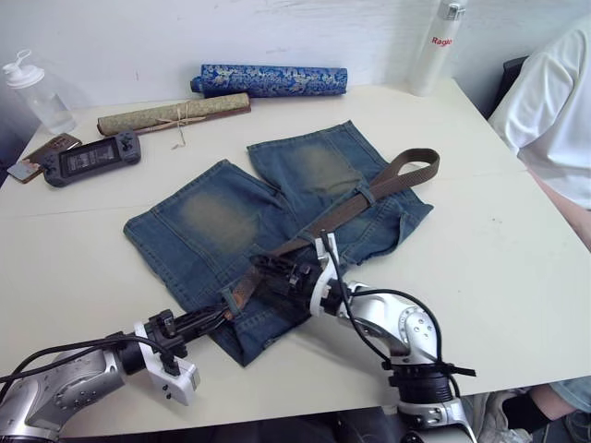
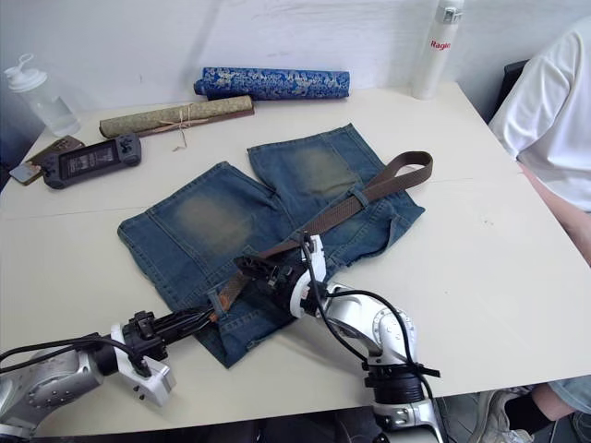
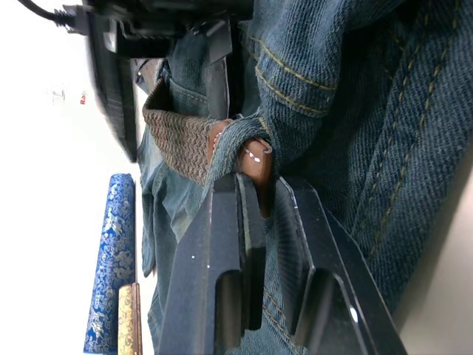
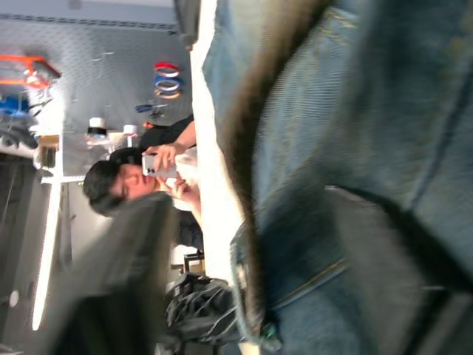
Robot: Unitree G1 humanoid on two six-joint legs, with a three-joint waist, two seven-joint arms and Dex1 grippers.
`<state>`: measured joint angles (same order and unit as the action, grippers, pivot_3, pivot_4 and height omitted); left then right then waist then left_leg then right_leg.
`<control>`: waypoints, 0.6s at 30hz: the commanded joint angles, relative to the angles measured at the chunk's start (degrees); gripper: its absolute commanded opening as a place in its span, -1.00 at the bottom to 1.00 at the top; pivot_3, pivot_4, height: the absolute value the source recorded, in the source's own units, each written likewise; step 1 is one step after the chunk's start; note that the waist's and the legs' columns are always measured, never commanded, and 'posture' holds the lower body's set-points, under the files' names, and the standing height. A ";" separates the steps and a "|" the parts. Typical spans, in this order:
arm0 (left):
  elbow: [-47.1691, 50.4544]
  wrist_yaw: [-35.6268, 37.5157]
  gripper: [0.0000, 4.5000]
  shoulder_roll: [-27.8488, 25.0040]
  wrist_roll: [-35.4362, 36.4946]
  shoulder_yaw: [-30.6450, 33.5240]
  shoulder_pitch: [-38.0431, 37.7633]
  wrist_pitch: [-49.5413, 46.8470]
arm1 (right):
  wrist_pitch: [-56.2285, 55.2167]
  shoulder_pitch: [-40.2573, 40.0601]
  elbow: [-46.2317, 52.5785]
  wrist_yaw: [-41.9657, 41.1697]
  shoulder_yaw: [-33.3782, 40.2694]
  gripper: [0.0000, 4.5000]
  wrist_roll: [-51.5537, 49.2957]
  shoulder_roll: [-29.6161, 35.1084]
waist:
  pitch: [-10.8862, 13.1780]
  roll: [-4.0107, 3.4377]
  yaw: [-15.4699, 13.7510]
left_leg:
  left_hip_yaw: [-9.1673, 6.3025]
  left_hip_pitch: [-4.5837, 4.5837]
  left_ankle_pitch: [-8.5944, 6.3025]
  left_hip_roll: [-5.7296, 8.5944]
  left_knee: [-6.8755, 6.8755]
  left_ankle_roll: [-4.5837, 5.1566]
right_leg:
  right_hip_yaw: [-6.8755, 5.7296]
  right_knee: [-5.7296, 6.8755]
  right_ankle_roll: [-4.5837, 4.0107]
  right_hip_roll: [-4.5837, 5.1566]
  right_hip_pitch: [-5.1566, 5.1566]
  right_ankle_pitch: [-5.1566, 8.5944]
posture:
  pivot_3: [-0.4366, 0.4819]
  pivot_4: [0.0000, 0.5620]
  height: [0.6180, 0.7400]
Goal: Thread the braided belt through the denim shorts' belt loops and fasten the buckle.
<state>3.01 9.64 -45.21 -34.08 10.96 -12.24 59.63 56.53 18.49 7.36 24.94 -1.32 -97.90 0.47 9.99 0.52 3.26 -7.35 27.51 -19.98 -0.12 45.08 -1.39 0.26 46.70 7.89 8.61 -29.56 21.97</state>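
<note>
On a white bench point(image 1: 517, 277), mid-blue denim shorts point(image 1: 222, 221) with faded patches on both legs lie flat, waistband toward the near edge. A dark-brown braided belt point(image 1: 369, 189) runs diagonally across them, passing under a belt loop point(image 1: 366, 196) on the right side and curling into a bend just past the shorts' far right edge. Its tan leather tip point(image 3: 255, 159) pokes out of a loop at the near waistband, where the left end effector point(image 3: 259, 200) has its two black fingers pinched on that tip. The right end effector point(image 1: 277, 274) hovers just over the belt beside it, fingers spread apart over the denim. Open bench lies to the right of the shorts and along the near edge; a person in a white shirt point(image 1: 554, 111) sits at the right side. Well apart along the far side stand a blue patterned roll point(image 1: 272, 79), an olive rolled mat point(image 1: 174, 113), a handheld game console point(image 1: 90, 158), a clear bottle point(image 1: 37, 92) and a white bottle point(image 1: 437, 41).
</note>
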 commanded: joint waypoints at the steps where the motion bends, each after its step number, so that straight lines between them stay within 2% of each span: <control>1: -0.82 -1.04 -0.99 -1.74 2.69 3.72 -2.31 -0.27 | -1.20 -1.02 6.19 -0.37 4.39 0.87 0.47 6.61 | 0.01 0.00 -0.11 | -0.01 0.03 0.00 0.00 0.01 0.00 | -0.01 -0.01 0.00 0.00 0.00 0.00 | -0.05 -0.47 -0.56; 4: -1.04 -0.80 -0.99 -2.29 4.93 3.98 -3.19 -0.67 | 0.08 -1.79 9.47 -3.96 2.89 0.87 7.31 13.64 | 0.02 0.02 -0.09 | -0.01 0.02 0.00 0.00 -0.02 0.00 | -0.01 -0.05 0.01 0.00 0.00 0.00 | -0.05 -0.47 -0.56; 8: -1.51 0.01 -0.99 -3.36 7.50 4.28 -4.11 -0.47 | -0.10 -3.12 9.81 -7.85 -2.72 0.87 20.31 18.46 | -0.01 0.06 -0.16 | -0.03 -0.05 0.00 -0.03 -0.06 0.01 | -0.04 -0.05 -0.01 -0.02 0.06 0.01 | -0.05 -0.47 -0.56; 13: -2.87 1.00 -0.99 -4.94 10.47 4.05 -4.67 -0.14 | -1.71 -2.50 7.74 -10.32 -8.66 0.87 33.38 19.15 | -0.14 0.27 -0.05 | -0.01 -0.26 -0.01 -0.04 -0.13 0.01 | -0.04 -0.11 -0.06 -0.03 0.23 0.03 | -0.05 -0.47 -0.56; 18: -8.07 0.81 -0.99 -8.04 10.63 6.77 -8.37 4.56 | -1.96 -2.15 6.39 -12.28 -10.43 0.87 38.65 18.45 | -0.36 0.49 -0.01 | 0.00 -0.34 -0.02 -0.26 -0.18 0.00 | -0.12 -0.11 -0.25 -0.14 0.34 0.12 | -0.05 -0.47 -0.56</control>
<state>-0.43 10.80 -50.70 -24.67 12.99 -17.48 61.93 53.76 18.83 20.93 9.59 -13.24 -67.36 17.00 9.63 1.01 3.25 -7.31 27.17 -20.03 -0.50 44.89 -1.40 0.12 46.59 7.58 8.39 -29.22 22.12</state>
